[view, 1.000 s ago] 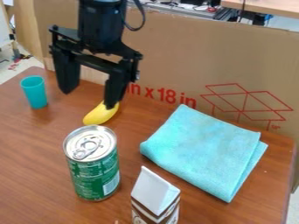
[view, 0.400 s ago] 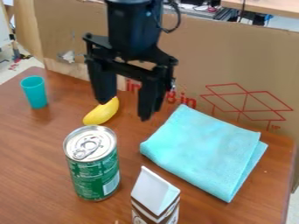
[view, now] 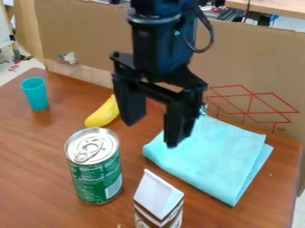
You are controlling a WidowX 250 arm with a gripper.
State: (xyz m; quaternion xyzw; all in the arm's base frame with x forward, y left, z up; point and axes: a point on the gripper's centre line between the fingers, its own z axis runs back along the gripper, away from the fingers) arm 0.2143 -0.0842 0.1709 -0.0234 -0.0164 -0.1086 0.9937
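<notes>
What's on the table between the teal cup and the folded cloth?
In the camera view, a yellow banana lies between the cup and the cloth; the open end effector hangs partly in front of the cloth.

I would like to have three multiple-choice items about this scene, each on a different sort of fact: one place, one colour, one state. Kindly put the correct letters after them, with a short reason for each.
1. Where is the teal cup?
A) On the folded cloth
B) On the table, left of the banana in the picture
C) Between the can and the carton

2. What colour is the side of the can?
A) Red
B) Yellow
C) Green

3. How is the gripper?
A) Open and empty
B) Shut on the banana
C) Shut on the carton

1: B, the cup stands on the wood near the picture's left edge.
2: C, green shows below the silver top.
3: A, its fingers are apart with nothing held between them.
</notes>
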